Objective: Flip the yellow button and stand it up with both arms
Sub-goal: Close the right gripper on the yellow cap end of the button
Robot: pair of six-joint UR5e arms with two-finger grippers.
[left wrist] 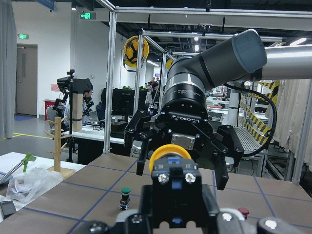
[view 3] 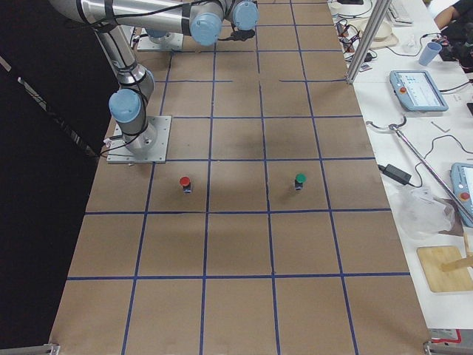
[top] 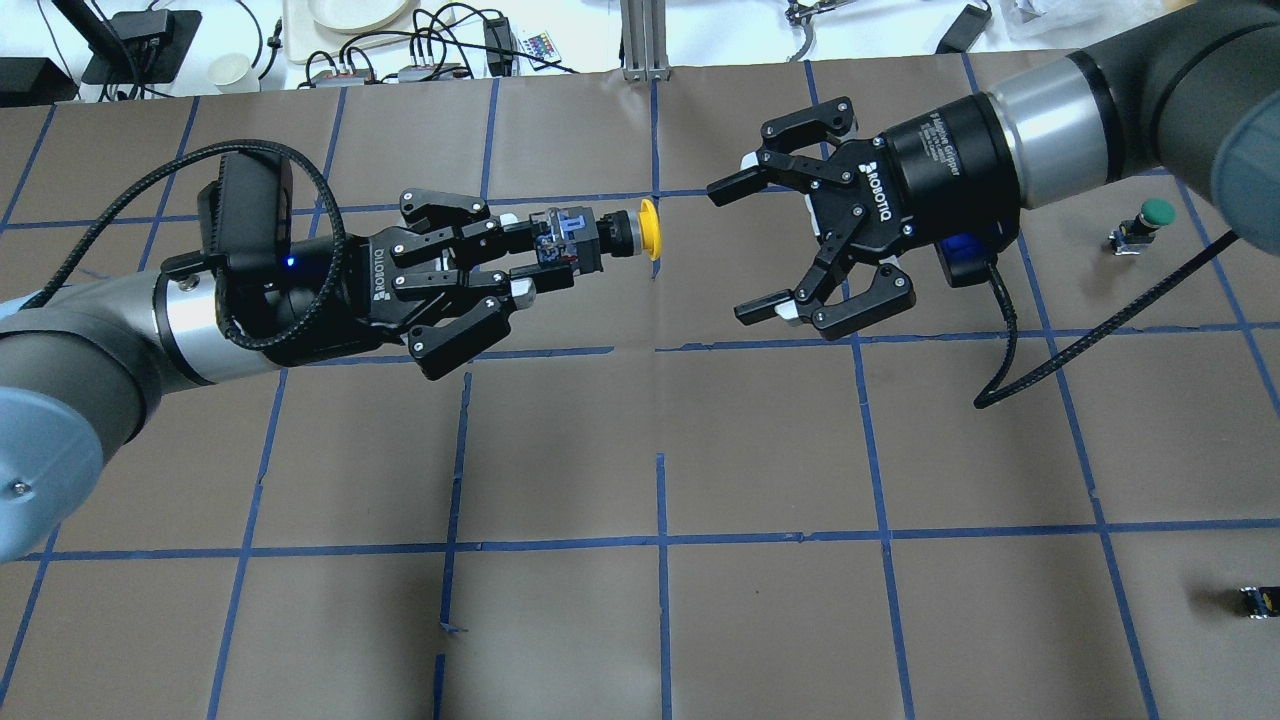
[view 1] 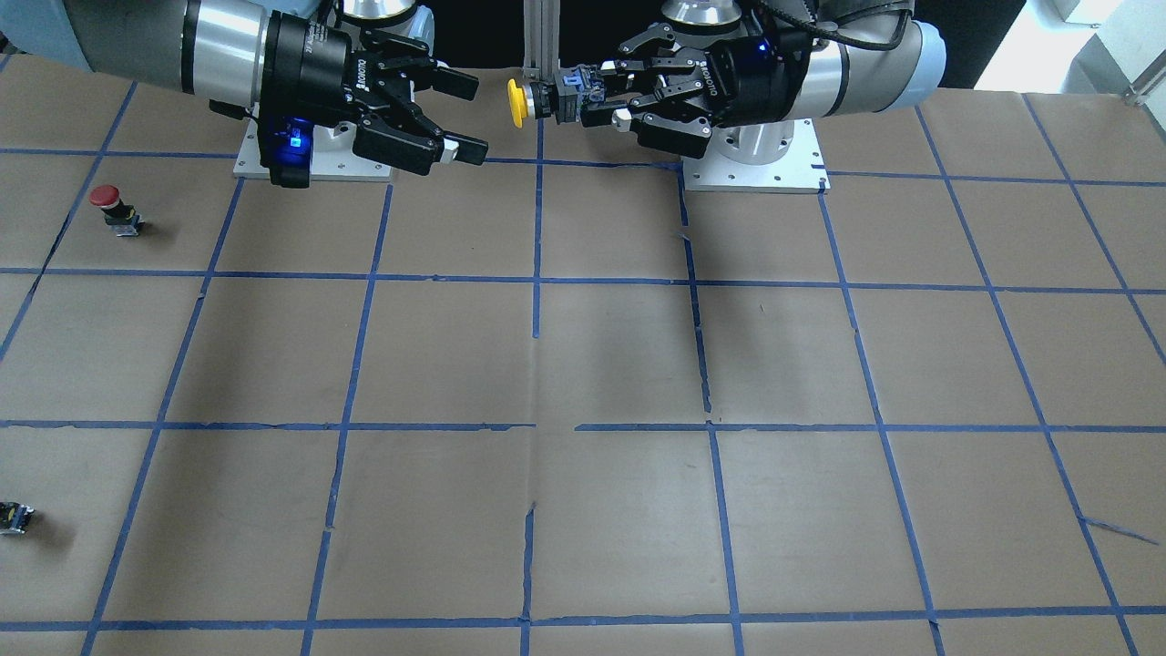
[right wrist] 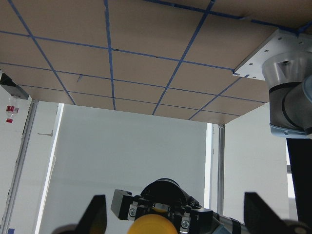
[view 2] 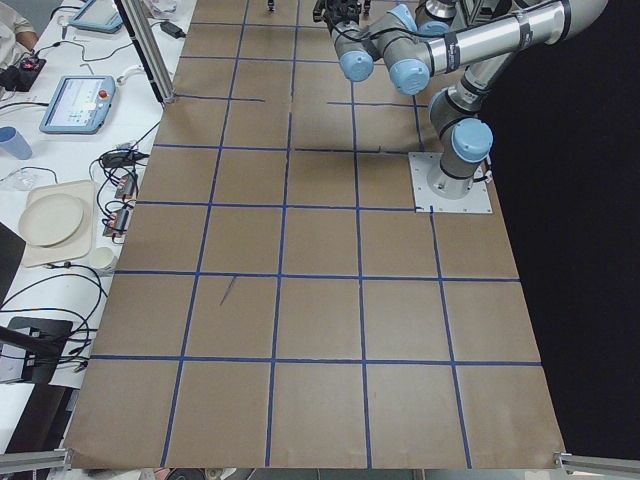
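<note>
The yellow button (top: pixel 648 230) is held in the air, lying sideways. My left gripper (top: pixel 540 258) is shut on its black-and-blue body (top: pixel 572 240). The yellow cap points at my right gripper (top: pixel 735 250), which is open and empty a short gap away, its jaws wide and facing the cap. In the front view the button's cap (view 1: pixel 516 102) sits between the left gripper (view 1: pixel 583 96) and the right gripper (view 1: pixel 474 118). The left wrist view shows the cap (left wrist: pixel 169 150) in front of the right gripper's open fingers (left wrist: pixel 222 165). The cap also shows at the bottom edge of the right wrist view (right wrist: pixel 151 225).
A red-capped switch (view 1: pixel 111 208) stands on the table on my right side. A green-capped switch (top: pixel 1150 220) stands farther out. The red-capped switch's dark body shows at the right edge of the top view. The arms' base plates (view 1: pixel 751 169) sit at the robot's side.
</note>
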